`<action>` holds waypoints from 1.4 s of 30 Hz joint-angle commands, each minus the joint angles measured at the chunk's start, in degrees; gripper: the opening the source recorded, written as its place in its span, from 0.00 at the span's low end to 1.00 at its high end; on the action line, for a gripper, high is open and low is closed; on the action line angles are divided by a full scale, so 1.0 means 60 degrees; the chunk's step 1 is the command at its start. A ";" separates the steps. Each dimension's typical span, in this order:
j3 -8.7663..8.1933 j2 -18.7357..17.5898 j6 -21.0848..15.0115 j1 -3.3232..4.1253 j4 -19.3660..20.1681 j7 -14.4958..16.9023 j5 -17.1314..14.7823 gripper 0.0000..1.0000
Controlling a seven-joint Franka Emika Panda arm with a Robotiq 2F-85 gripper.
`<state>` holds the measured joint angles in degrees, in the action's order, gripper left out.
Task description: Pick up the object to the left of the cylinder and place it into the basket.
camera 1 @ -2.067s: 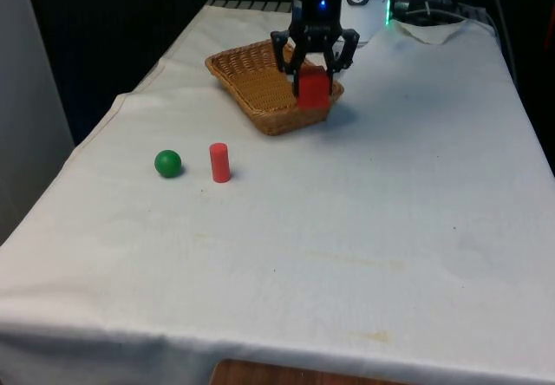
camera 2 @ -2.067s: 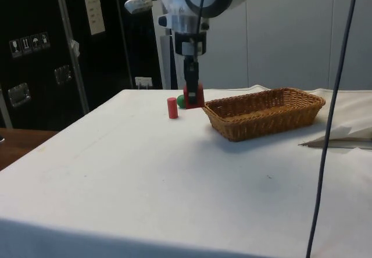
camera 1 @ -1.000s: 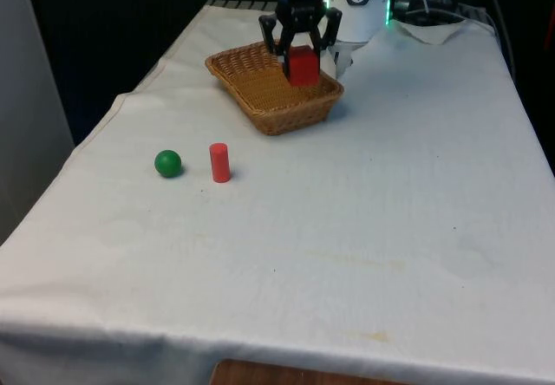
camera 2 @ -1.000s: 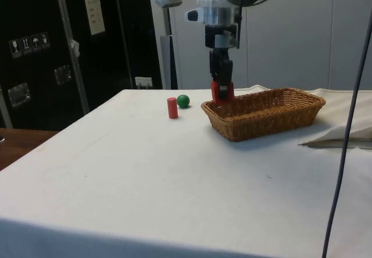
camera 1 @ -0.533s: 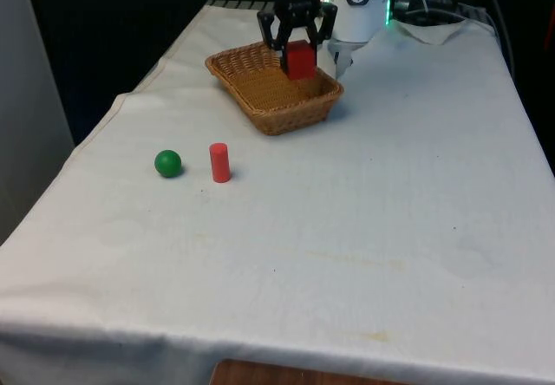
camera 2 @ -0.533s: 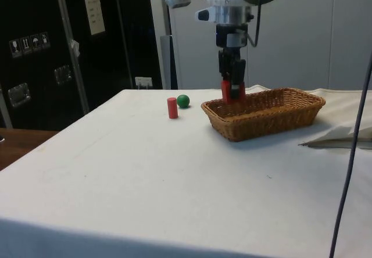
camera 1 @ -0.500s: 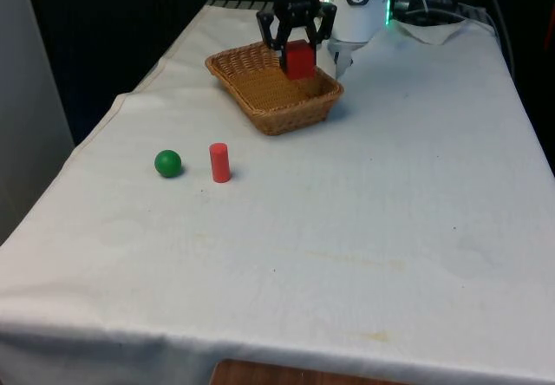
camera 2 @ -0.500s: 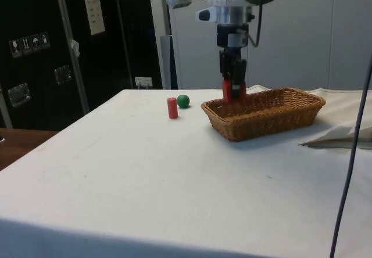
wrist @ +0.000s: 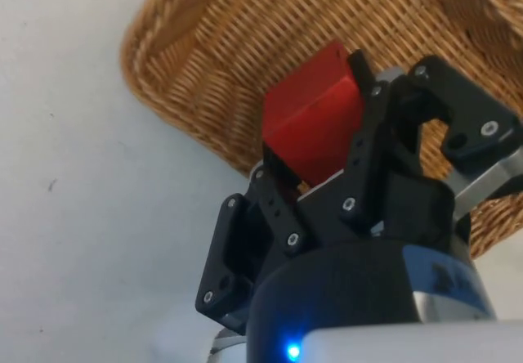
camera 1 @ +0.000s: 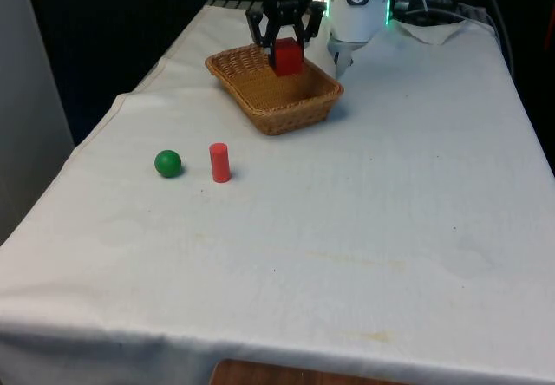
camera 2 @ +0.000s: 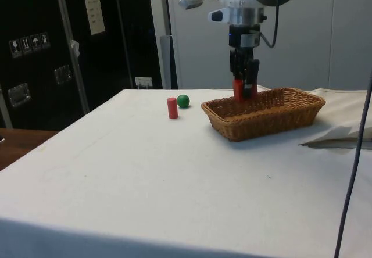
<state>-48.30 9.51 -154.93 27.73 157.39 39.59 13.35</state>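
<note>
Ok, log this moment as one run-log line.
gripper: shut on red block | position: above basket | red cylinder, green ball: on table | phase: pre-release

A red block [camera 1: 288,56] is showing between the fingers of the black end effector [camera 1: 287,40], over a tan woven basket [camera 1: 260,99]; a green ball [camera 1: 168,163] and a red cylinder [camera 1: 219,162] are sitting on the desk's white cloth [camera 1: 364,220]

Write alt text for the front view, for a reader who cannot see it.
A black gripper holds a red block above a wicker basket at the far end of a table covered in white cloth. Nearer the camera, a green ball sits just left of an upright red cylinder.
</note>
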 commanded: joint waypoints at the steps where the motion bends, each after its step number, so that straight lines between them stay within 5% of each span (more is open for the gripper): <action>1: -0.0010 -0.0038 -0.0181 -0.0162 0.0048 -0.0048 0.0296 0.02; 6: -0.0372 -0.0048 -0.0210 -0.0201 0.0086 0.0134 0.0602 0.02; 7: -0.0420 0.0038 -0.0057 -0.0086 0.0076 0.0210 0.0420 0.02; 8: -0.0430 -0.0048 -0.0210 -0.0201 0.0086 0.0172 0.0630 0.02; 14: -0.0793 -0.0124 -0.0449 -0.0191 0.0258 0.0554 0.0659 0.02; 17: -0.1041 -0.0267 -0.0859 -0.0153 0.0487 0.0850 0.0592 0.02; 18: -0.1012 -0.0191 -0.0583 -0.0105 0.0411 0.0821 0.0497 0.02; 23: -0.1308 -0.0535 -0.1528 -0.0124 0.0812 0.1175 0.0516 0.02; 33: -0.1604 -0.0831 -0.2406 -0.0124 0.1203 0.1471 0.0497 0.02; 42: -0.1585 -0.0869 -0.2359 -0.0105 0.1194 0.1442 0.0487 0.02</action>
<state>-57.81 4.18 -168.97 27.10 164.50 48.13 16.21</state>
